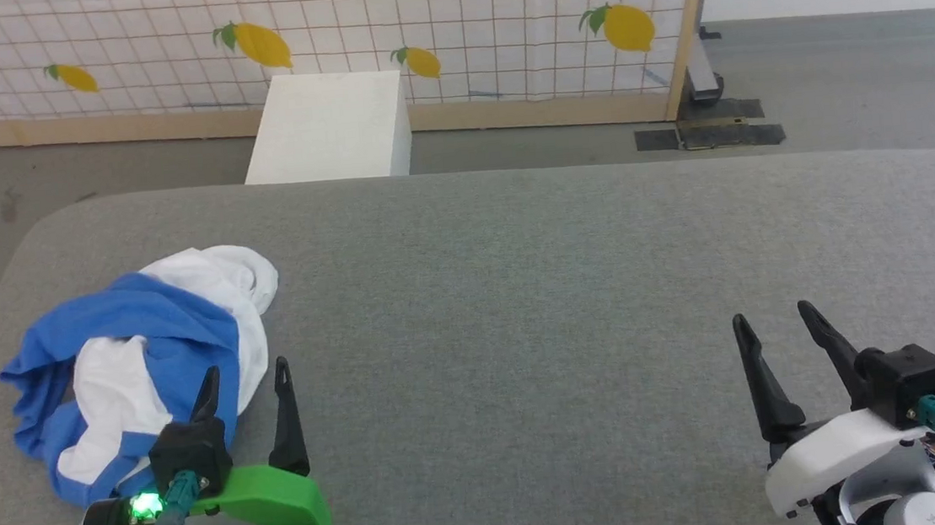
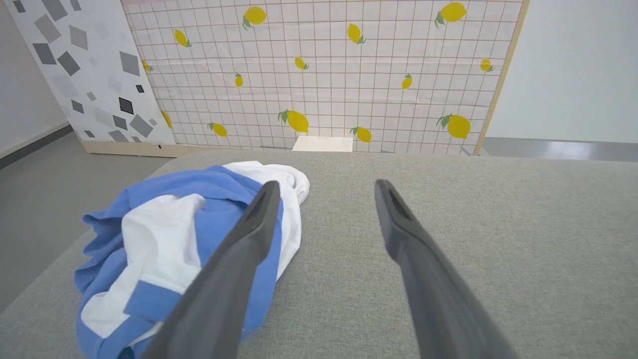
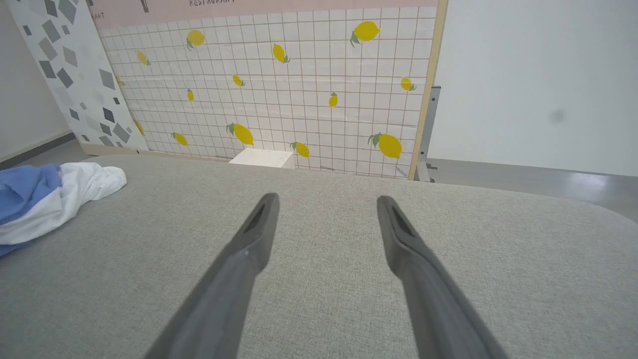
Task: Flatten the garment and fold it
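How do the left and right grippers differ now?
The left gripper has a green wrist shell; the right gripper has a white one. The left sits at the edge of the crumpled garment; the right hangs over grey padding, far from it. Both stand open and empty.

Right pincer [image 3: 324,199] spread wide; garment [image 3: 55,199] crumpled well apart.

Grey tbl [image 1: 521,292], white box [image 1: 329,126], lemon panel [image 1: 455,18]

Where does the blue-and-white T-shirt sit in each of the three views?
Head view: garment crumpled at left, by the left gripper.
Left wrist view: lower left, partly behind one finger.
Right wrist view: left edge, cut off.
Shared landmark: white box against the lemon-print panel.
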